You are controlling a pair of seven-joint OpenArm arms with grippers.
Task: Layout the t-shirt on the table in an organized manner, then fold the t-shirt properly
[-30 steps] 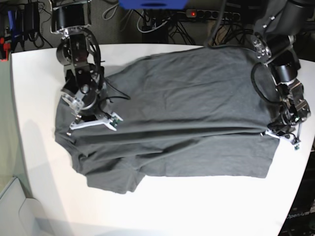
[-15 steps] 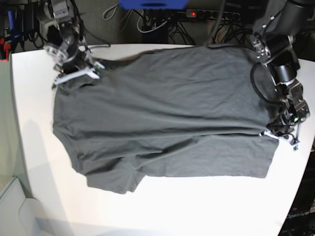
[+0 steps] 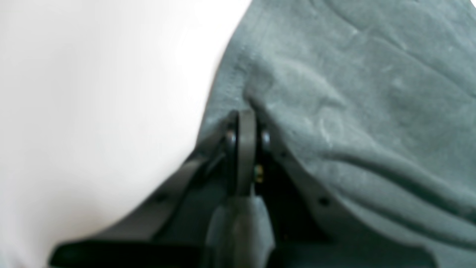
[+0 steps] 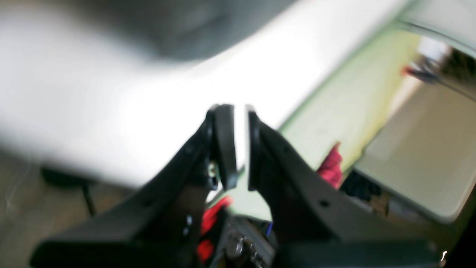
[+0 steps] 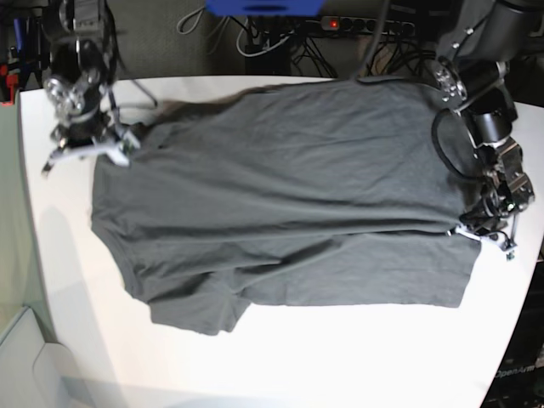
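We see the dark charcoal-grey short-sleeved cloth t-shirt (image 5: 289,195) spread across the large white smooth tabletop (image 5: 357,357), lying sideways in the base view, with a folded layer bunched along its lower part and long creases running across the middle. The left gripper (image 5: 486,231) sits at the shirt's edge on the right of that view, and in the left wrist view its jaws (image 3: 245,123) are pressed together with a ridge of the grey cloth rising right at their tips, so we read it as clamped on the fabric, though the blur there makes the pinch itself hard to confirm. The right gripper (image 5: 85,153) hangs at the far left corner of the shirt, just beside its edge; its wrist view shows the two dark fingers (image 4: 223,141) nearly together with only a thin slit of light between them and nothing held. Beyond the table's back edge we see tangled black cables (image 5: 280,42), a power strip with a red light (image 5: 357,25) and a blue box (image 5: 263,7). Something red (image 4: 331,163) lies past the table edge in the right wrist view.
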